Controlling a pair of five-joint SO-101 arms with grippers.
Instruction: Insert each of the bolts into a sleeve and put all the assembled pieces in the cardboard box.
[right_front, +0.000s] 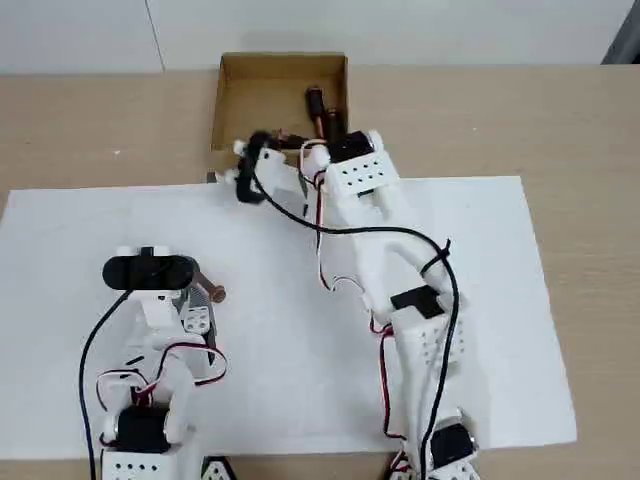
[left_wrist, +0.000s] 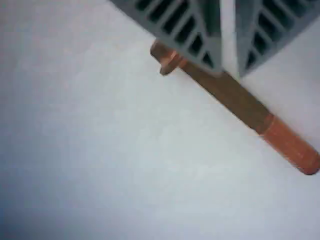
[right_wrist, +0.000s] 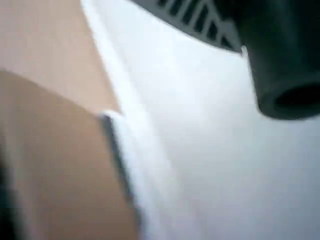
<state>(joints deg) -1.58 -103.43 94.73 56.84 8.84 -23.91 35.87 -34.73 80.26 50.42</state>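
Note:
My left gripper (right_front: 196, 300) hangs over the white paper at the front left, nearly shut above a copper bolt (left_wrist: 235, 97) that lies crosswise beneath its grey fingers (left_wrist: 192, 30). The bolt's end (right_front: 213, 293) sticks out to the right. My right gripper (right_front: 228, 178) sits just in front of the cardboard box (right_front: 232, 100), at the paper's far edge, shut on a black sleeve (right_wrist: 282, 80) whose open end faces outward. Dark assembled pieces lie inside the box near its right wall.
White paper (right_front: 300, 330) covers most of the wooden table (right_front: 90, 120). The right arm (right_front: 400, 260) stretches diagonally across the paper's right half. The box wall (right_wrist: 55, 165) stands close beside the held sleeve.

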